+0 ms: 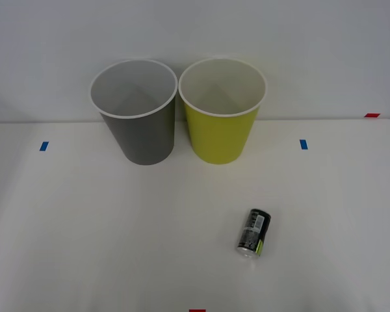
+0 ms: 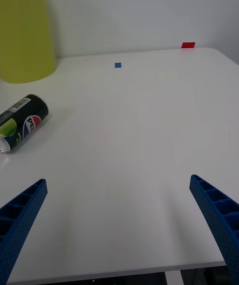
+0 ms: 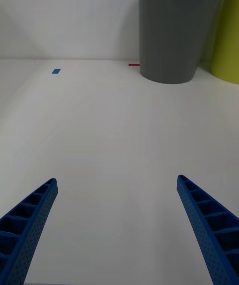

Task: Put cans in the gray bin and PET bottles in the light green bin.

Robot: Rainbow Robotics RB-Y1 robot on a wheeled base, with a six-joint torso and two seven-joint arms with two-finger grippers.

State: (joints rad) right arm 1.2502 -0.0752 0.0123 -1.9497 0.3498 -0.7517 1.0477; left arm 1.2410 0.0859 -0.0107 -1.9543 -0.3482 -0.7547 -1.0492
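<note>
Lying on its side on the white desk (image 1: 84, 227): one small black Pepsi can (image 1: 253, 232), silver end toward the near edge, lime-green patch on the label, off to the robot's right of centre. Well apart from both bins, nearer the yellow-green one.

Standing upright at the far edge of the desk, against the wall: gray bin (image 1: 143, 133) on the left, light green bin (image 1: 222, 130) on the right, side by side, rims almost touching. White inside and white-rimmed, both; nothing seen inside either.

Right gripper (image 2: 119, 225) low above the near right part of the desk, blue ribbed fingers (image 2: 20, 220) spread wide, gripping nothing. In the right wrist view, the can (image 2: 22, 122) ahead and off toward the left finger, clear of both fingers, with the light green bin (image 2: 25, 26) farther beyond it.

Left gripper (image 3: 117, 225) over the near left part of the desk, fingers (image 3: 27, 225) likewise spread wide and holding nothing. In the left wrist view, the gray bin (image 3: 174, 26) well ahead, the light green bin (image 3: 228, 36) just past it at the edge.

Scattered on the desk: blue tape squares (image 1: 303, 144) to left and right, red tape mark (image 1: 372, 115) at the far right corner, another red one at the near edge.
</note>
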